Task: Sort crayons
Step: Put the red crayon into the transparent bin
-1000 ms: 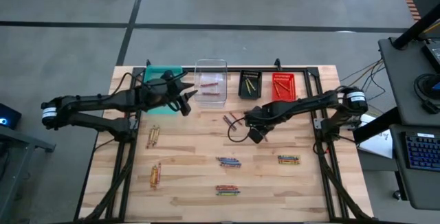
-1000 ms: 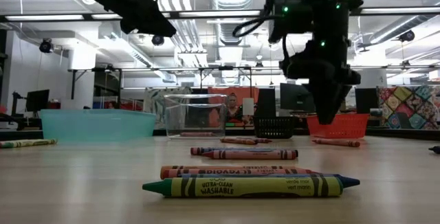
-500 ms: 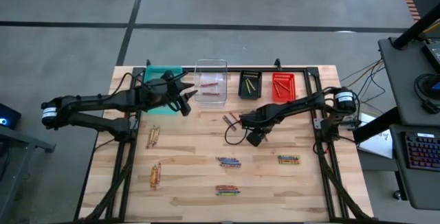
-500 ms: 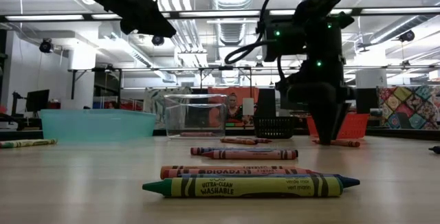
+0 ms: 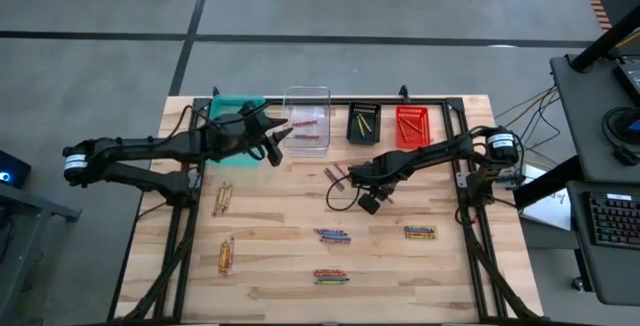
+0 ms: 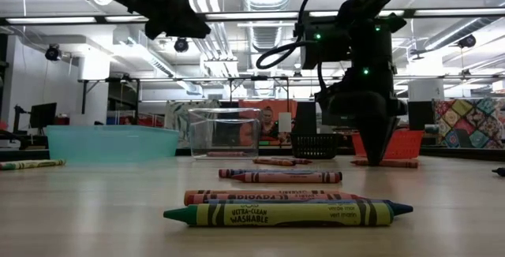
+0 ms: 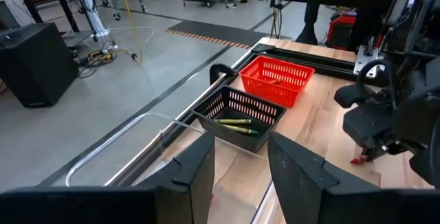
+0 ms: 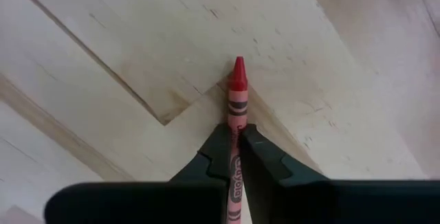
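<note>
Crayons lie in small groups on the wooden table [image 5: 280,216]: [image 5: 222,198], [image 5: 226,255], [image 5: 333,235], [image 5: 331,277], [image 5: 419,232]. A few more lie near the table's middle, [image 5: 333,174]. My right gripper [image 5: 347,174] reaches down there, shut on a red crayon [image 8: 238,86] that lies on the wood. My left gripper [image 5: 276,146] hangs high beside the clear bin [image 5: 306,116], open, with nothing between its fingers [image 7: 196,172]. My right gripper pinches the red crayon between its two fingers, on the paper-wrapped shaft [image 8: 235,122] behind the pointed tip. The fingers come from above, pointing down at the table [image 6: 373,158]. The crayon lies flat on the table, its tip sticking out past the fingertips.
Along the far edge stand a teal bin [image 5: 237,109], the clear bin, a black basket [image 5: 363,122] with yellow and green crayons, and a red basket [image 5: 411,124]. Bare wood lies between the crayon groups. A person [image 6: 267,124] sits in the room behind.
My right gripper has come down onto the table and a little toward its left edge, ending with its fingers around the red crayon, which still lies on the wood.
</note>
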Controlling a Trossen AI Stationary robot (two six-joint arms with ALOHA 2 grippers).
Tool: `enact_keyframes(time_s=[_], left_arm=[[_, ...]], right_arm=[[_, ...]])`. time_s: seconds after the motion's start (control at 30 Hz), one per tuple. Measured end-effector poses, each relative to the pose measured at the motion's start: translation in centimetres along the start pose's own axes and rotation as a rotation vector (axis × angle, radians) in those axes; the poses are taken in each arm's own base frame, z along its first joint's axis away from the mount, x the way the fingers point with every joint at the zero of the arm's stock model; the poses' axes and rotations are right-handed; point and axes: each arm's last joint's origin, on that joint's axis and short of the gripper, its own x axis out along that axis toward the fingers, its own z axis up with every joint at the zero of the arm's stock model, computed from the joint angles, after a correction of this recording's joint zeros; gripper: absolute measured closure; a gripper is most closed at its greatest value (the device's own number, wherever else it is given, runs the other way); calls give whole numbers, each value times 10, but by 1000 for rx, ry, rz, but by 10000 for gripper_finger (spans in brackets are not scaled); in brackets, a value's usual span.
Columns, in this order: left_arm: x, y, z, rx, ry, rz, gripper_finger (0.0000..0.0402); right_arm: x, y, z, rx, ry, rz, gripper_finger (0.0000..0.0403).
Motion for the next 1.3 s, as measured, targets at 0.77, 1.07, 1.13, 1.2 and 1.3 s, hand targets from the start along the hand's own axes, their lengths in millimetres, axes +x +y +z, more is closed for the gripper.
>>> enact_keyframes(time_s=[0.77,1.07,1.13,1.2,1.3], left_arm=[[1,-1,15,5,-111,-4,283],[-8,1,33,50,-189,2,283],[-12,2,36,53,-209,3,283],[-17,4,39,54,-228,4,283],[-26,7,43,58,-257,7,283]], right_arm=[[-151,-7,43,-295,-609,160,392],[-176,-15,99,-416,-947,117,392],[-173,-18,112,-439,-997,95,392],[-170,-22,125,-461,-1056,63,392],[-164,-30,142,-481,-1132,19,392]])
